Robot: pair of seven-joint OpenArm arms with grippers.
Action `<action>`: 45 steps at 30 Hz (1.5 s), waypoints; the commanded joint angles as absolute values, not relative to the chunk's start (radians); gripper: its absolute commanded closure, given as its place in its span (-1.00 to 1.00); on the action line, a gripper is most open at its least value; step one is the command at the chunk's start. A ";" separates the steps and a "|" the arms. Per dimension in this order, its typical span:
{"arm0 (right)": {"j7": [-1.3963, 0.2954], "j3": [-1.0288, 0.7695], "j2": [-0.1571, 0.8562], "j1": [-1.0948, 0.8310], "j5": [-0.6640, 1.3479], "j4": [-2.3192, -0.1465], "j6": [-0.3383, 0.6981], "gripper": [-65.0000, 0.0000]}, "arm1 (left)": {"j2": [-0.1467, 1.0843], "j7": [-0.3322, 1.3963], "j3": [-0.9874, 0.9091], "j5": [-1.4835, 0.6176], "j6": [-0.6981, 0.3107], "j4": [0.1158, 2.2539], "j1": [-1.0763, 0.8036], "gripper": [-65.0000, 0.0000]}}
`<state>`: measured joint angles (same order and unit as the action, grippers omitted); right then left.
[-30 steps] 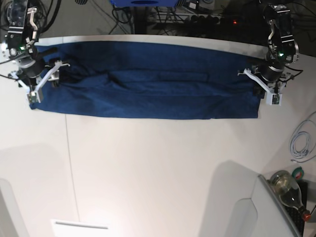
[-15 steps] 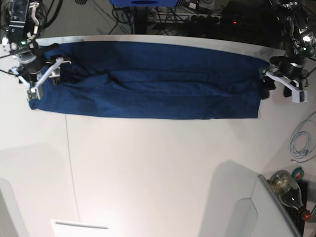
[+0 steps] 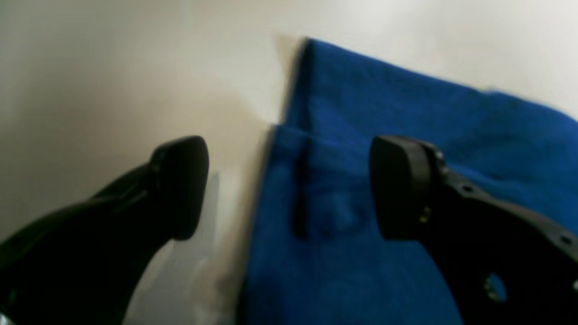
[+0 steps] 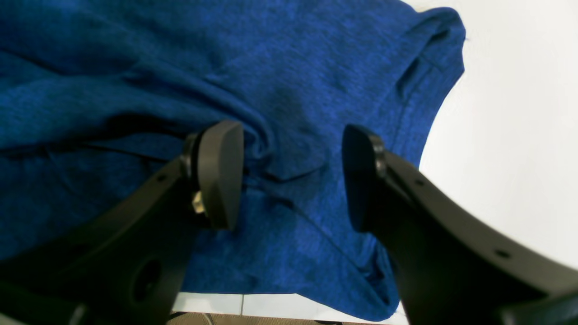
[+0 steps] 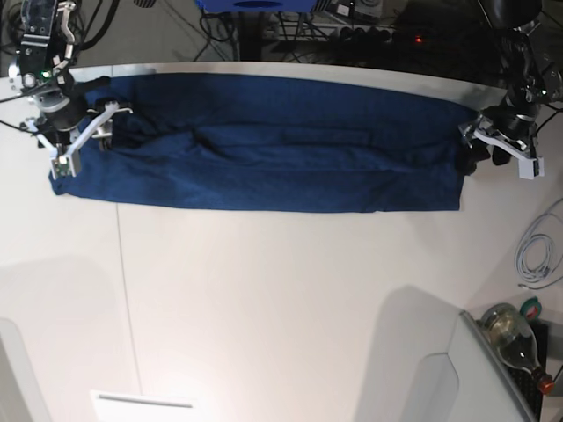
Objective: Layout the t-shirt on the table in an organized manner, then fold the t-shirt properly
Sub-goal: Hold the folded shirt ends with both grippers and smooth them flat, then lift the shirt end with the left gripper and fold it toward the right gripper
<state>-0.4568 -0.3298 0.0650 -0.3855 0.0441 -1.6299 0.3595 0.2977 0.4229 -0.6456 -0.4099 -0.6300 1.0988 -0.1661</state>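
The dark navy t-shirt [image 5: 264, 145] lies as a long folded band across the far part of the white table [image 5: 281, 299]. My right gripper [image 5: 92, 136] is open at the shirt's left end. In the right wrist view it [image 4: 291, 176] hovers over wrinkled fabric [image 4: 113, 67] near the corner and holds nothing. My left gripper [image 5: 486, 151] is open at the shirt's right end. In the left wrist view it [image 3: 289, 189] straddles the shirt's edge [image 3: 361, 113], with one finger [image 3: 180, 189] over bare table and the other [image 3: 397, 189] over fabric.
A white cable [image 5: 537, 251] lies at the table's right edge. A glass bottle [image 5: 515, 338] and a roll of tape [image 5: 530, 308] sit at the lower right. White panels [image 5: 427, 369] stand at the front. Dark cables and equipment run behind the table's far edge.
My left gripper has moved outward, off the shirt's right end to just beside it. My right gripper has shifted slightly toward the far edge. The shirt has not moved.
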 commanded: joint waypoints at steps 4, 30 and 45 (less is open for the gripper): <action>-0.438 -0.334 0.073 -0.384 0.047 -1.649 0.360 -0.01 | 0.320 0.406 -0.647 -0.415 -0.638 1.055 -0.143 -0.62; -0.466 -0.337 0.039 -0.412 0.047 -1.748 0.360 -0.01 | 0.335 0.406 -0.581 -0.325 -0.638 1.013 -0.025 1.00; -0.472 -0.335 0.038 -0.407 0.047 -1.748 0.360 -0.01 | 0.137 0.524 -0.524 -0.323 -0.467 1.778 -0.363 1.00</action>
